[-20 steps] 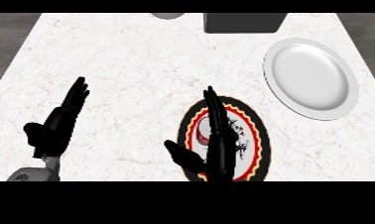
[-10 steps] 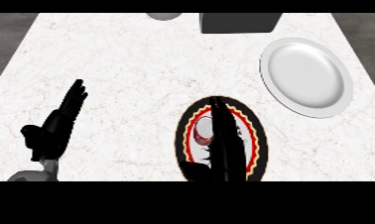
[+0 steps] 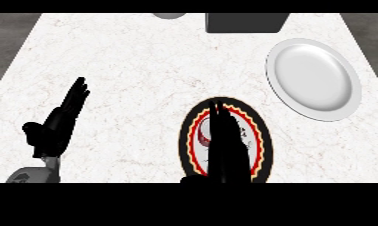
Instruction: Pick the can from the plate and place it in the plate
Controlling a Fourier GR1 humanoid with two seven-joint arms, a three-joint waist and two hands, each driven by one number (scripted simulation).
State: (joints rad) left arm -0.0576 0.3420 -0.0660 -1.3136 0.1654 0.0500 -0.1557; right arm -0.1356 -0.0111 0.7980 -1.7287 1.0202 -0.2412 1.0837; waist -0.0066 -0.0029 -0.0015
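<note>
The right hand (image 3: 225, 145), fingers straight and pressed together, hovers over the patterned plate (image 3: 258, 130), hiding its contents. The white plate (image 3: 314, 79) holds nothing. The left hand (image 3: 59, 122) rests with fingers straight.

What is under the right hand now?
The patterned plate lies under the right hand. The hand covers the plate's middle, so the can cannot be seen there.

white marble counter (image 3: 148, 65): white plate (image 3: 314, 79), patterned plate (image 3: 255, 135), dark box (image 3: 246, 22).

On the white marble worktop (image 3: 148, 60), the plain white round plate (image 3: 313, 80) lies right of and behind the black red-and-yellow-rimmed round plate (image 3: 255, 125).
</note>
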